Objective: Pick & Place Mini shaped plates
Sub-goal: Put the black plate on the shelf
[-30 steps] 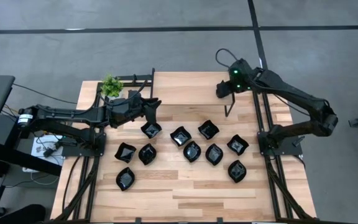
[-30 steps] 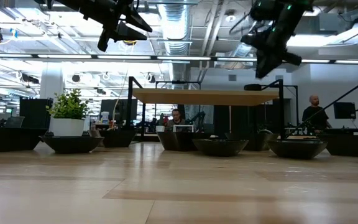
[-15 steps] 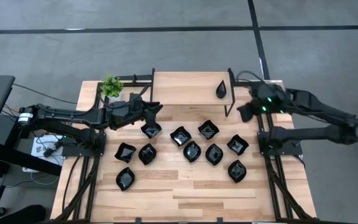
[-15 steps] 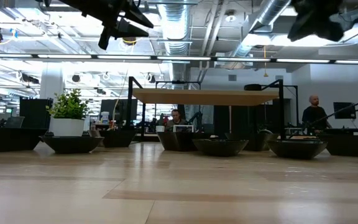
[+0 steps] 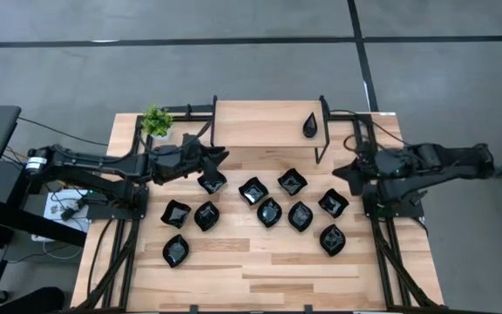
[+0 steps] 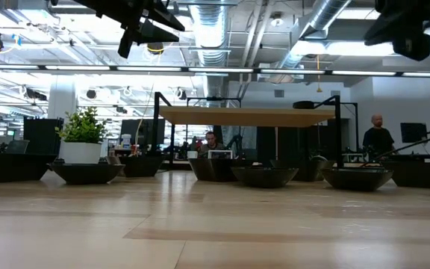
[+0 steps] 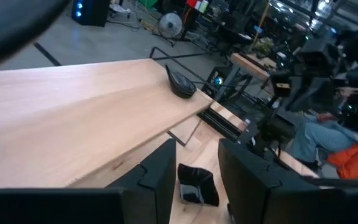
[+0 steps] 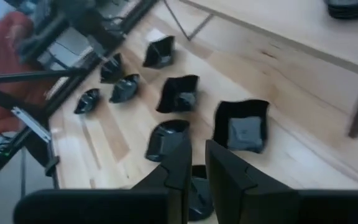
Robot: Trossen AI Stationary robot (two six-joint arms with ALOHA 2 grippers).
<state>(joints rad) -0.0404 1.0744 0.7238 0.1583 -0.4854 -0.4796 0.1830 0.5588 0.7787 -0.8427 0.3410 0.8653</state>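
Grey floor (image 5: 234, 70); bright ceiling lights (image 6: 200, 69); exposed ducts (image 6: 215, 22).

No text, label, number or sign can be read anywhere.

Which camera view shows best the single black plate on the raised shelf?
The high view: the teardrop plate shows whole from above. The left wrist view shows it aslant, the low view only edge-on, and the right wrist view cuts it off.
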